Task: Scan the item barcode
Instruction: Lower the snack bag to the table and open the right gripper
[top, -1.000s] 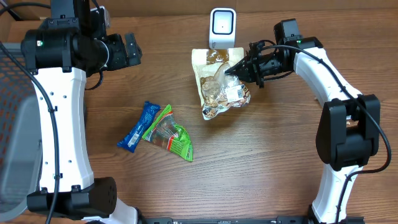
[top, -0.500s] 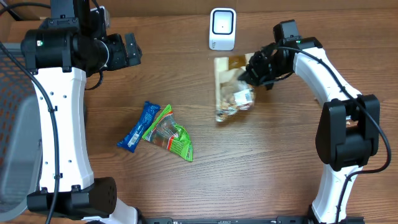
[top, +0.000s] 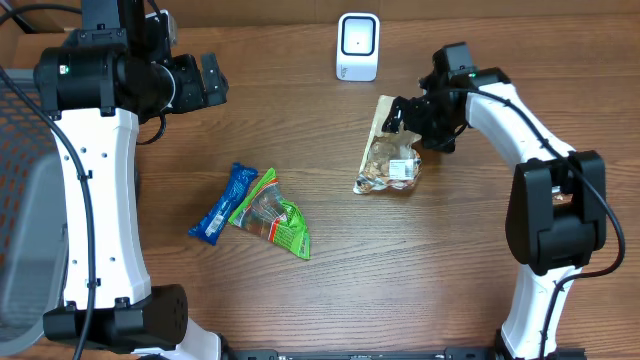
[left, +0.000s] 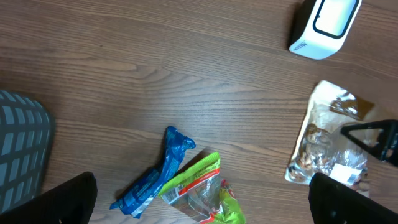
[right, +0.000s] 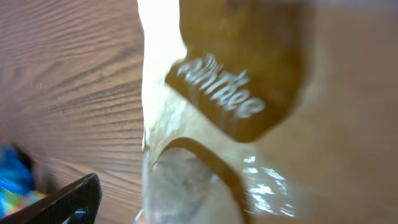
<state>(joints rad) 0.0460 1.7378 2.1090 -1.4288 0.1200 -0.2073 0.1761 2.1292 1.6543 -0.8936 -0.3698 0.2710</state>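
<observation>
The item, a clear and tan snack bag (top: 390, 160) with a white label, lies on the table below and right of the white barcode scanner (top: 357, 45). My right gripper (top: 402, 117) is at the bag's top end, open, its fingers spread around that end. In the right wrist view the bag (right: 249, 124) fills the frame, with one black finger (right: 68, 202) far to its left. From the left wrist I see the bag (left: 323, 149) and the scanner (left: 323, 25). My left gripper (top: 212, 80) hangs open and empty at the back left.
A blue packet (top: 224, 202) and a green packet (top: 275, 215) lie side by side left of centre, both under the left wrist camera. A grey mesh basket (top: 20, 200) stands at the left edge.
The right gripper carried the bag away from the scanner to the right and down, then opened. The bag now lies on the table. The left arm has not moved.
</observation>
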